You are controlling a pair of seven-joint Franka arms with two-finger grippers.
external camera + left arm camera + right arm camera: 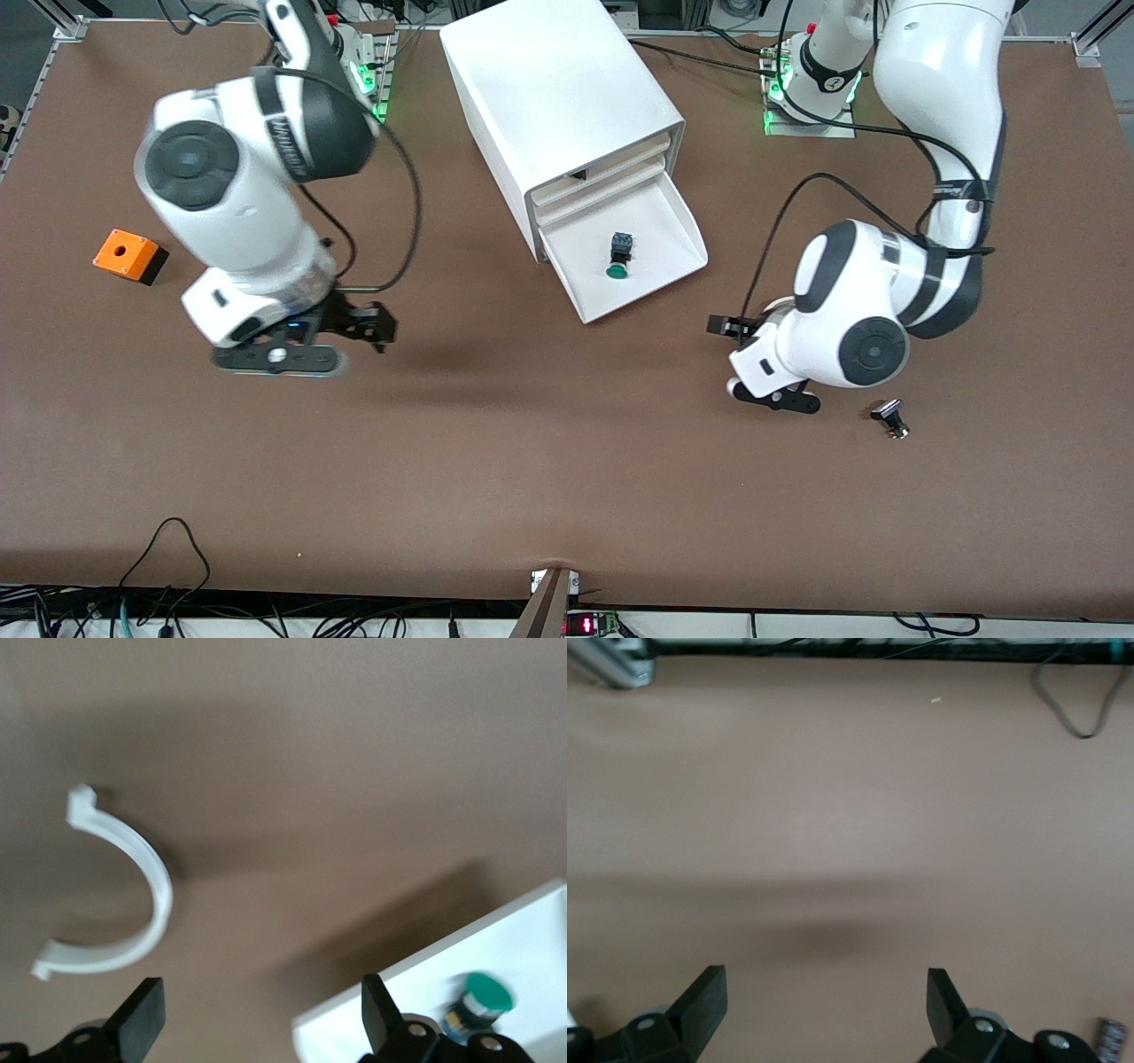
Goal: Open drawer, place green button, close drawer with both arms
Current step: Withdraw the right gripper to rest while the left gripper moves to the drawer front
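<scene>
The lowest drawer (657, 232) of the white cabinet (558, 89) is pulled out. The green-capped button (618, 255) lies on its side in it. My left gripper (731, 330) is open and empty over the bare table, beside the drawer toward the left arm's end. The left wrist view shows its fingers apart (261, 992), with the drawer's corner (532, 939) and the button (483, 997) at the edge. My right gripper (376, 323) is open and empty over bare table toward the right arm's end; the right wrist view (824, 983) shows only the brown tabletop under it.
An orange box with a hole (130, 255) sits near the right arm's end. A black-capped silver-stemmed piece (890, 416) lies nearer the front camera than the left arm. A white half-ring (133, 895) lies on the table in the left wrist view.
</scene>
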